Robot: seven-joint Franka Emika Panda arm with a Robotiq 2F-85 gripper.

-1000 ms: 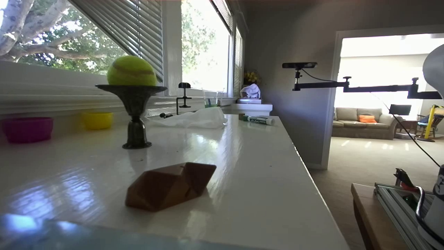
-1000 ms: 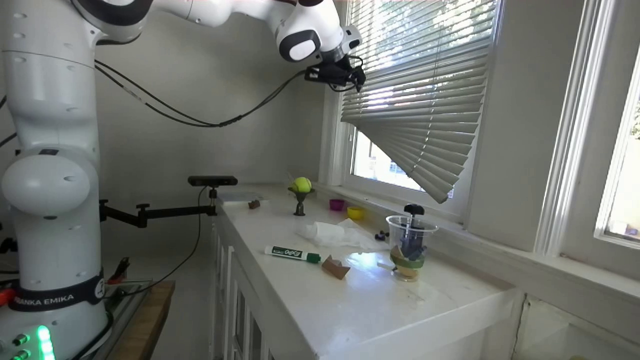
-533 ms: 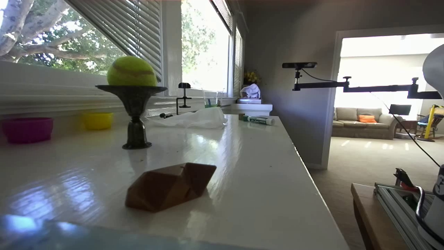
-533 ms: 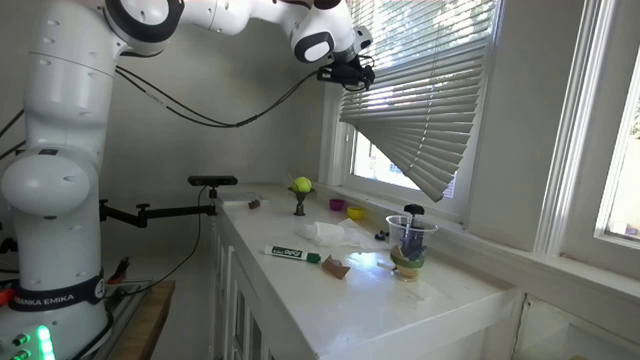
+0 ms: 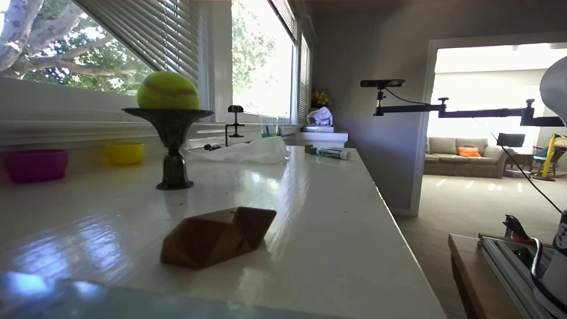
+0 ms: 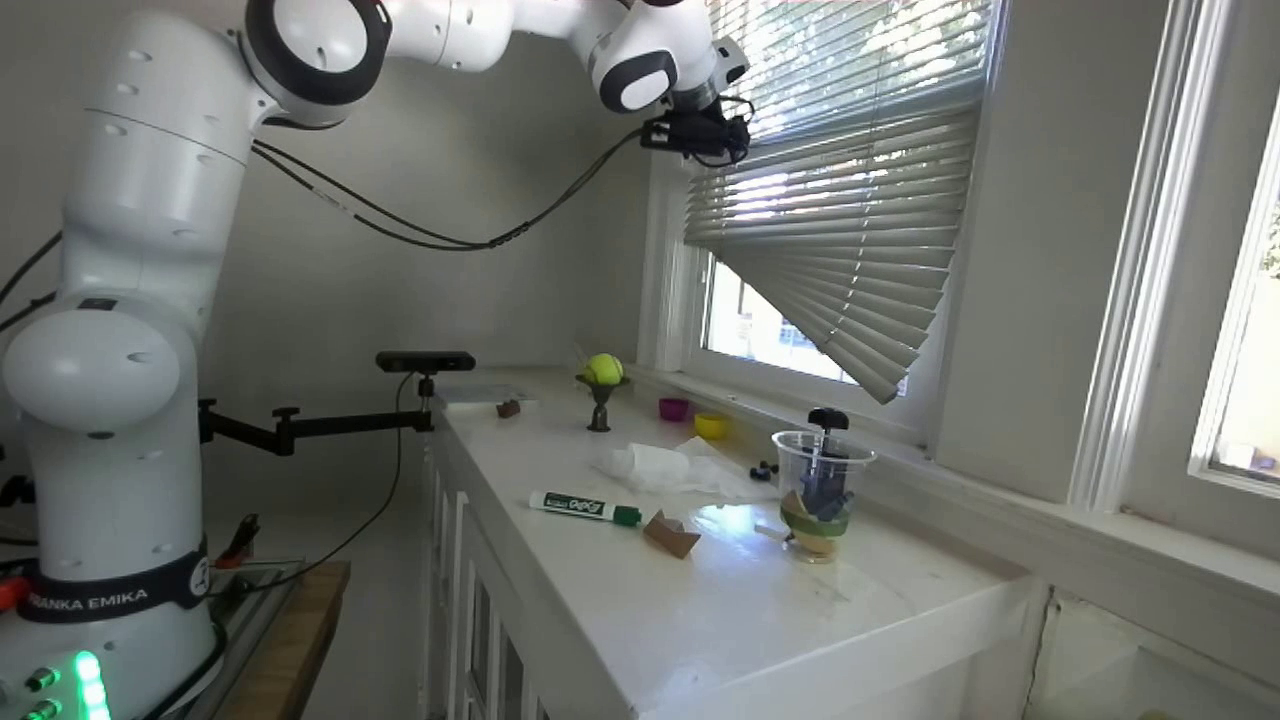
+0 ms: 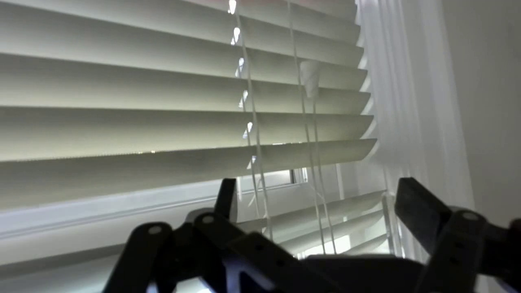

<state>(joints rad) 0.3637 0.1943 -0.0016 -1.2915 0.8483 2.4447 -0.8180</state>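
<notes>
The white countertop [image 6: 720,620] carries a marker [image 6: 585,508], clear cup [image 6: 793,473], yellow bowl [image 5: 125,155] and stand [image 5: 173,141].

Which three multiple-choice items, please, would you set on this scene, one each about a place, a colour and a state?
1. Where is the tennis ball?
A) In the purple bowl
B) On the dark stand
C) In the clear cup

2. What colour is the cap of the marker?
A) Green
B) Red
C) Black

3. How does the gripper stand?
A) Shut on the marker
B) Shut, holding nothing
C) Open

Right letters:
1 B: both exterior views show the ball resting on the stand's wide top.
2 A: in an exterior view the cap is plainly green.
3 C: in the wrist view the fingers are well apart, with part of the window blind showing between them.
</notes>
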